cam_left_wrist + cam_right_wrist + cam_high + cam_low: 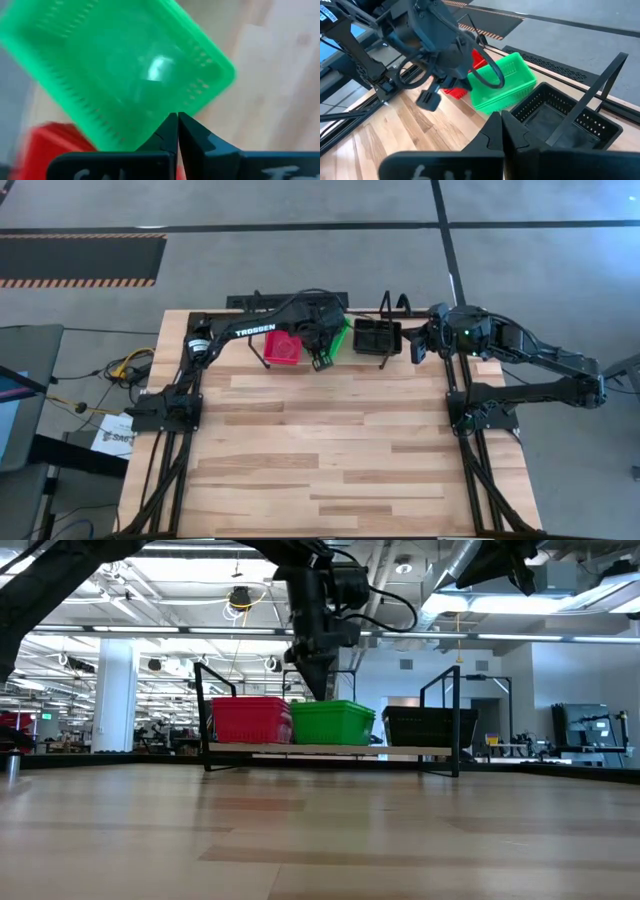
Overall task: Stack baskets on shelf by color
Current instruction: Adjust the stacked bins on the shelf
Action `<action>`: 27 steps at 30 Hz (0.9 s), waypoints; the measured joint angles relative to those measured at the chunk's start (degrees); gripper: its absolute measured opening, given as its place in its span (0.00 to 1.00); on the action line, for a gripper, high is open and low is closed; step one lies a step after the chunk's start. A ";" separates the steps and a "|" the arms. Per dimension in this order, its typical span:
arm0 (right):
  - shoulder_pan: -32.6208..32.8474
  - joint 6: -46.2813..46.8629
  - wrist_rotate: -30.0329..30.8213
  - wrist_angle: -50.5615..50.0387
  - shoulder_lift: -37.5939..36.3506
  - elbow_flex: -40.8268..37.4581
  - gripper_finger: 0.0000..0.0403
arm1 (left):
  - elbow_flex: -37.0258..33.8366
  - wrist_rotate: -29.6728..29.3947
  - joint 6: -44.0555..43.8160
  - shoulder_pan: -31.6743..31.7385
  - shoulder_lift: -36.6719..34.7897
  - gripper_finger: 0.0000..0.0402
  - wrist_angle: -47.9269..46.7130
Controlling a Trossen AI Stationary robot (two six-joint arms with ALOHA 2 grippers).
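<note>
Tabletop (330, 450): light wood planks in mixed tones, smooth, with a soft satin sheen in the low view. Shelf (330, 749): pale wood board; uprights are thin black wire, matt. Red basket (251, 720), green basket (333, 723) and black basket (430, 726): moulded plastic with slotted mesh walls; the green one shows a glossy highlight on its floor in the left wrist view. Arms: dark, matt casings with black cabling. Floor beyond: grey, smooth

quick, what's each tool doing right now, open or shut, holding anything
Left tool: shut, holding nothing, just above the green basket on the shelf.
Right tool: shut, holding nothing, up near the black basket.
</note>
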 joint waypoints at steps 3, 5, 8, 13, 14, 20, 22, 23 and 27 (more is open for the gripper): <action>0.07 -0.02 0.00 0.00 0.00 -0.01 0.00 | -0.05 -4.45 3.37 -0.02 0.07 0.00 2.20; 0.22 -0.02 0.00 -0.01 0.00 0.00 0.00 | -0.03 -4.85 5.65 0.18 0.07 0.00 3.62; 0.87 -0.02 0.00 -0.01 0.00 -0.01 0.00 | -0.05 -5.42 7.05 0.54 0.07 0.00 4.97; 2.27 0.02 -0.02 0.02 0.00 -0.01 0.00 | -0.05 -6.57 12.77 1.94 0.07 0.00 8.02; 2.57 0.03 -0.01 0.11 0.00 -0.02 0.00 | -0.05 -5.18 14.22 2.36 0.07 0.00 8.26; 4.45 0.04 -0.02 1.34 0.00 -0.02 0.00 | -0.08 1.15 21.07 4.46 0.07 0.00 5.58; 4.91 0.04 -0.02 2.07 0.00 0.00 0.00 | -0.08 1.66 22.48 4.90 0.07 0.00 4.83; 5.10 0.02 -0.02 2.57 0.00 -0.01 0.00 | -0.08 2.26 23.04 5.05 0.07 0.00 4.66; 5.29 0.00 -0.02 4.28 0.00 -0.02 0.00 | -0.08 3.60 24.71 5.26 0.07 0.00 4.83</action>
